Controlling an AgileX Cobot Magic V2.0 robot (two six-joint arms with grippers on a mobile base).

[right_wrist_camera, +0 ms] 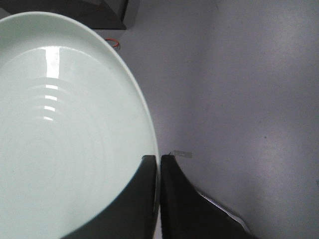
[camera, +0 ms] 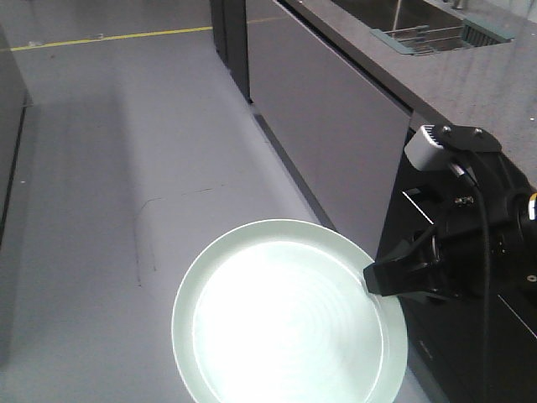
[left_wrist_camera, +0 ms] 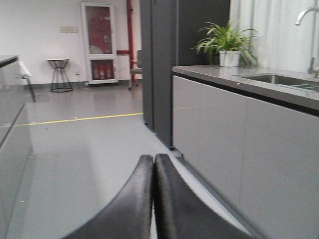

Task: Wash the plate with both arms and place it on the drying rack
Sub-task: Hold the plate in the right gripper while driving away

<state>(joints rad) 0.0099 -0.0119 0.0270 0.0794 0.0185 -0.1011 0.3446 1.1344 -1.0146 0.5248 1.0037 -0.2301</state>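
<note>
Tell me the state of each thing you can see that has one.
plate, held by its rim, roughly level over the floor, empty.
right gripper, jaws shut on the plate's rim.
left gripper, jaws shut together, holding nothing.
drying rack, at the sink's edge on the counter, nothing on it.

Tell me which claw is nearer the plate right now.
Right. The right claw is clamped on the plate at its rim. The left claw is shut on nothing, facing along the aisle beside the counter, with no plate in its wrist view.
</note>
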